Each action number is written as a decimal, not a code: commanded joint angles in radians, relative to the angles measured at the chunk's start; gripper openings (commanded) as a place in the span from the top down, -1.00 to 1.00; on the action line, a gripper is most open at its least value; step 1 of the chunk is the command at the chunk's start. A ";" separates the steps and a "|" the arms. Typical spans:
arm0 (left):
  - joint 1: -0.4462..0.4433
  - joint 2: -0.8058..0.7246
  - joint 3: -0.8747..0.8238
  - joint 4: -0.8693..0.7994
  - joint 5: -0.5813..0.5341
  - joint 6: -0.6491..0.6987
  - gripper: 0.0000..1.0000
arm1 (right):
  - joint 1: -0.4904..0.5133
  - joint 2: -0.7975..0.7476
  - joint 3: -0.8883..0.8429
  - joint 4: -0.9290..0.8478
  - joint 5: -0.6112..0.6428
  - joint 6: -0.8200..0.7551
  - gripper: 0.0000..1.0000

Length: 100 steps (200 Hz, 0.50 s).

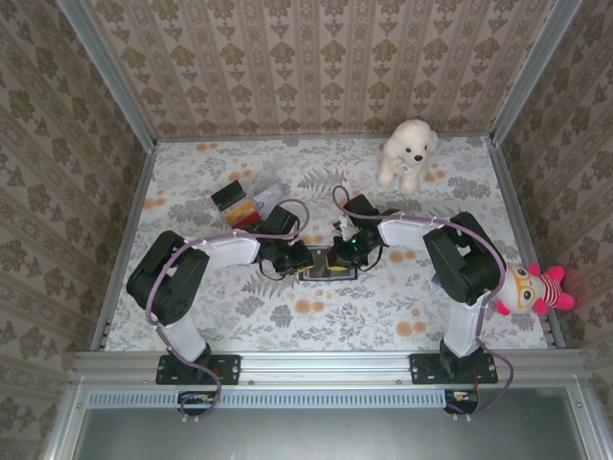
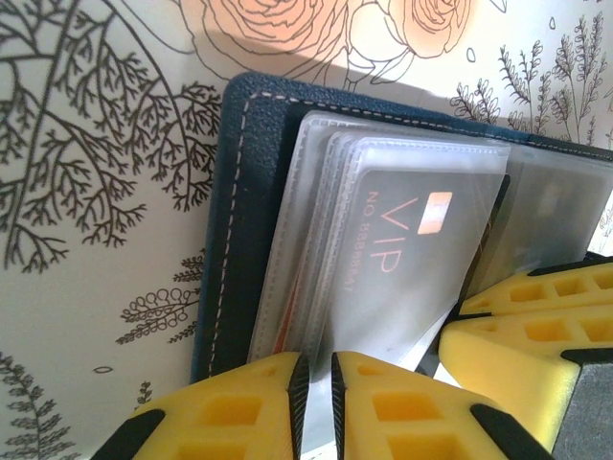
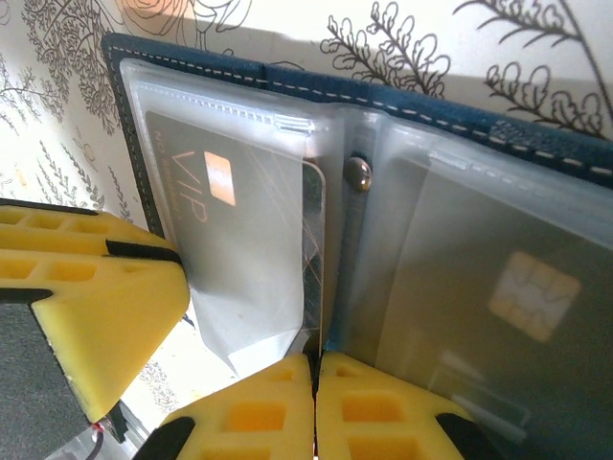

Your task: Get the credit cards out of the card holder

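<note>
The card holder (image 1: 329, 261) lies open on the tabletop (image 1: 402, 311), between both arms. The right pincer (image 3: 316, 369) is closed at its fold. The left pincer (image 2: 314, 369) shows a slit by the clear sleeves (image 2: 306, 240); I cannot tell if it grips. 1 black card (image 2: 412, 249) sits sleeved.

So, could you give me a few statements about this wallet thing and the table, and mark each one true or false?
1. The card holder lies open on the table. True.
2. The VIP card lies loose on the table beside the holder. False: it sits inside a clear sleeve of the holder.
3. A white plush dog sits at the far side of the table. True.
4. The right pincer is wide open. False: its yellow fingers are pressed together at the edge of the sleeves.
</note>
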 commanded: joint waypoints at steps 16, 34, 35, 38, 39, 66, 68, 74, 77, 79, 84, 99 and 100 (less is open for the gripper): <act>-0.011 -0.006 -0.028 -0.100 -0.054 -0.005 0.56 | -0.020 -0.022 -0.020 -0.047 -0.010 -0.009 0.86; -0.009 -0.019 -0.021 -0.113 -0.044 -0.003 0.52 | -0.028 -0.033 -0.029 -0.077 -0.005 -0.022 0.86; -0.008 -0.021 -0.020 -0.114 -0.044 -0.002 0.52 | -0.029 -0.034 -0.029 -0.079 -0.004 -0.022 0.86; -0.009 -0.025 -0.016 -0.116 -0.044 0.000 0.52 | -0.029 -0.036 -0.030 -0.084 -0.001 -0.025 0.86; -0.008 -0.027 -0.015 -0.118 -0.044 0.002 0.52 | -0.029 -0.036 -0.031 -0.085 -0.001 -0.026 0.86; -0.007 -0.048 0.045 -0.177 -0.055 0.045 0.50 | -0.037 -0.038 -0.030 -0.117 0.010 -0.049 0.85; -0.007 -0.048 0.049 -0.179 -0.054 0.047 0.51 | -0.036 -0.038 -0.029 -0.118 0.009 -0.050 0.85; -0.009 -0.048 0.058 -0.180 -0.049 0.052 0.52 | -0.038 -0.038 -0.027 -0.118 0.008 -0.050 0.85; -0.010 -0.049 0.063 -0.178 -0.046 0.055 0.52 | -0.038 -0.038 -0.026 -0.118 0.005 -0.050 0.85; -0.011 -0.049 0.064 -0.178 -0.044 0.057 0.52 | -0.039 -0.038 -0.025 -0.118 0.003 -0.050 0.85; -0.013 -0.051 0.069 -0.170 -0.039 0.060 0.53 | -0.040 -0.040 -0.023 -0.117 0.001 -0.049 0.85; -0.018 -0.055 0.070 -0.132 -0.020 0.063 0.56 | -0.040 -0.040 -0.022 -0.105 -0.017 -0.043 0.84; -0.018 -0.055 0.070 -0.128 -0.016 0.063 0.56 | -0.040 -0.040 -0.021 -0.104 -0.018 -0.042 0.84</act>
